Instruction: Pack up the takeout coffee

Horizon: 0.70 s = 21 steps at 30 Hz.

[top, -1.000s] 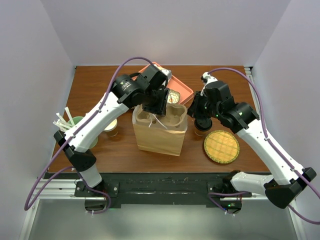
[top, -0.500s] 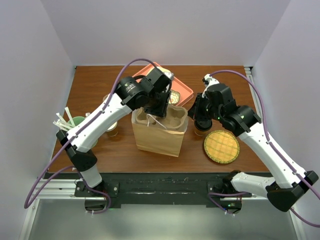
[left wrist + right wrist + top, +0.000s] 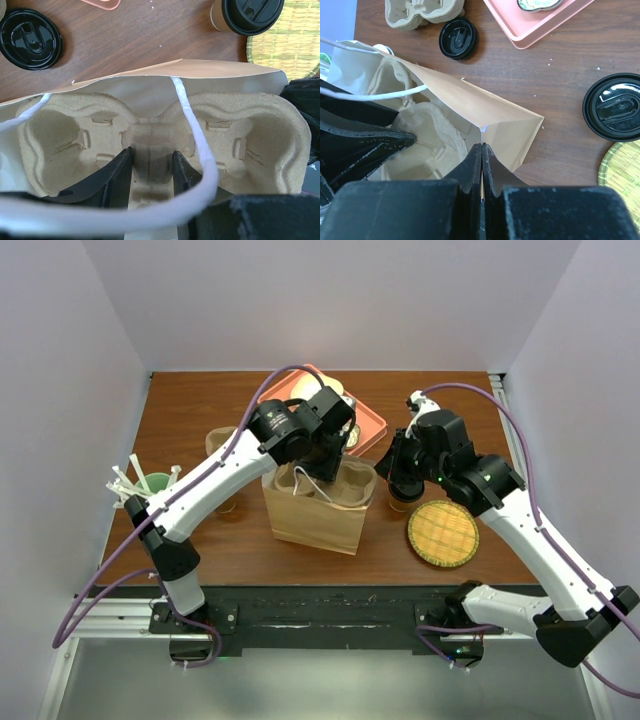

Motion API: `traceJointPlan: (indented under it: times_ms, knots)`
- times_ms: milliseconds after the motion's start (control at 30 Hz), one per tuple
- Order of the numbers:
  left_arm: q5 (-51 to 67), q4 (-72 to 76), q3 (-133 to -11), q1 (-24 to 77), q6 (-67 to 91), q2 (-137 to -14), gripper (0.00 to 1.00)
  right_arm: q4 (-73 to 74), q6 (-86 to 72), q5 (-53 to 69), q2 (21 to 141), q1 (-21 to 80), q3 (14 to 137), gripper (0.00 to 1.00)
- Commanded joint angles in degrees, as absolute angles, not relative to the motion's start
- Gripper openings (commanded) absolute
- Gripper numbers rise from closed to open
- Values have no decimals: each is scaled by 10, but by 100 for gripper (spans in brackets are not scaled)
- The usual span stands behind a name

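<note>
Since a second ago the left arm has swung right and further over the bag. The right arm has barely shifted, but its fingers have closed.

Left fingers (image 3: pixel 151 157): part open, straddling the centre ridge of the moulded beige pulp two-cup carrier (image 3: pixel 260 145), which sits inside the tall brown paper bag (image 3: pixel 310 518). They look clamped on that ridge.

Right fingers (image 3: pixel 481 150): fully together, apparently pinching the bag's rim at its right corner to steady the mouth.

Takeout coffee, a small brown paper cup with a round black plastic lid (image 3: pixel 614 107): upright on the dark wood worktop (image 3: pixel 190 410), just right of the bag and beside the round woven bamboo mat (image 3: pixel 442 533). Nothing has hold of it.

Step in hand, by my judgement: seating the carrier in the bag.

Next move calls for: left fingers to release and lift clear of the white handle loop (image 3: pixel 192 125). One arm must then take the cup upright and lower it into a carrier well.
</note>
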<state>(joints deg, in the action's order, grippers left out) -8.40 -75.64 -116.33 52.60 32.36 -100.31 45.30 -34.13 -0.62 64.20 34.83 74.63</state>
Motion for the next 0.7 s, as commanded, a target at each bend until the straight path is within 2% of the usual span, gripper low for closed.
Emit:
traceJointPlan:
  times_ms: [0, 667]
  knots:
    - [-117, -753, -1158, 530, 342, -997, 15, 443, -345, -2, 628, 348, 740, 0]
    - [-164, -754, -1134, 531, 372, -989, 13, 433, -337, 12, 629, 348, 739, 0]
